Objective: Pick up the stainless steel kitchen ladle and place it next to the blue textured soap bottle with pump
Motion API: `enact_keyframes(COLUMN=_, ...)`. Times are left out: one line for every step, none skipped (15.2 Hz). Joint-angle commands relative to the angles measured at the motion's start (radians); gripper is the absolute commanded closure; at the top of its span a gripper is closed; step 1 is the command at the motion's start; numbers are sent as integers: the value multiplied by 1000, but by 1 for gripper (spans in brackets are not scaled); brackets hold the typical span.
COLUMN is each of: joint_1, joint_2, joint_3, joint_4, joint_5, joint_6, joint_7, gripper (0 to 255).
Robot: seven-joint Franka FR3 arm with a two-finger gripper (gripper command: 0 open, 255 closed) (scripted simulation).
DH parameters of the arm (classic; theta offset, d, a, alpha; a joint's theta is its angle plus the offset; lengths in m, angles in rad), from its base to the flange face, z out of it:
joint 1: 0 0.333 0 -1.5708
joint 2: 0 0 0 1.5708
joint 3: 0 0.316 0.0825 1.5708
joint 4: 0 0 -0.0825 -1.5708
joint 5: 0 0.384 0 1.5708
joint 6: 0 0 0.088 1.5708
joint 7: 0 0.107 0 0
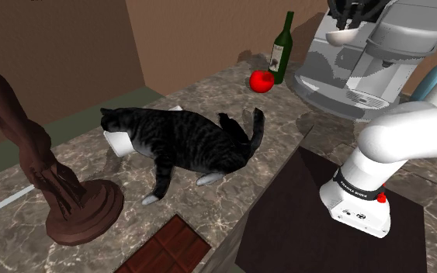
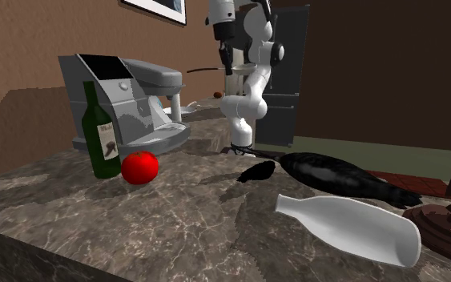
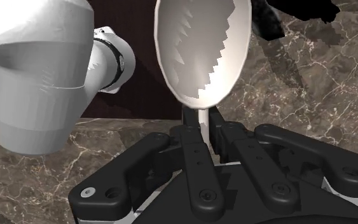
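Observation:
My gripper (image 3: 201, 118) is shut on the thin handle of the ladle (image 3: 199, 51), whose pale, shiny bowl stands out just beyond the fingertips. In the shoulder view the gripper (image 1: 349, 14) hangs high over the coffee machine with the ladle bowl (image 1: 341, 36) below it. In the second exterior view the gripper (image 2: 226, 54) is raised above the counter, beside the arm. The blue soap bottle (image 1: 432, 77) with a white pump stands behind the arm's elbow at the shoulder view's right edge.
A grey coffee machine (image 1: 372, 62), a green wine bottle (image 1: 282, 48) and a red fruit (image 1: 261, 81) stand at the back of the marble counter. A dark cat (image 1: 185, 139) lies mid-counter beside a white vase (image 2: 352, 226). A brown statue (image 1: 53, 178) and a chocolate bar (image 1: 166, 250) are nearer.

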Motion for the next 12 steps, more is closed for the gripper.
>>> enact_keyframes(joint_1=-3, joint_2=-45, joint_3=-43, joint_4=-24, joint_5=-38, joint_6=-26, joint_7=-40, gripper=255)
enact_keyframes(joint_1=-4, joint_2=-62, joint_3=-65, joint_4=-30, joint_5=-58, joint_6=-39, joint_7=-60, gripper=255)
enact_keyframes(joint_1=-5, joint_2=-79, joint_3=-86, joint_4=-36, joint_5=-79, joint_6=-52, joint_7=-79, gripper=255)
enact_keyframes(joint_1=-7, joint_2=-95, joint_3=-108, joint_4=-40, joint_5=-101, joint_6=-65, joint_7=-99, gripper=255)
enact_keyframes(joint_1=-7, joint_2=-111, joint_3=-130, joint_4=-43, joint_5=-123, joint_6=-78, joint_7=-118, gripper=255)
enact_keyframes(joint_1=-8, joint_2=-125, joint_3=-152, joint_4=-45, joint_5=-146, joint_6=-91, joint_7=-138, gripper=255)
enact_keyframes(joint_1=-9, joint_2=-139, joint_3=-174, joint_4=-46, joint_5=-170, joint_6=-103, joint_7=-158, gripper=255)
enact_keyframes(joint_1=-10, joint_2=-151, joint_3=-195, joint_4=-45, joint_5=-194, joint_6=-115, joint_7=-179, gripper=255)
enact_keyframes(joint_1=-10, joint_2=-163, joint_3=-218, joint_4=-44, joint_5=-218, joint_6=-127, joint_7=-199, gripper=255)
enact_keyframes(joint_1=-10, joint_2=-175, joint_3=-240, joint_4=-42, joint_5=-244, joint_6=-139, joint_7=-219, gripper=255)
enact_keyframes(joint_1=-10, joint_2=-185, joint_3=-262, joint_4=-38, joint_5=-269, joint_6=-150, joint_7=-240, gripper=255)
enact_keyframes(joint_1=-8, joint_2=-195, joint_3=-284, joint_4=-34, joint_5=-295, joint_6=-162, joint_7=-260, gripper=255)
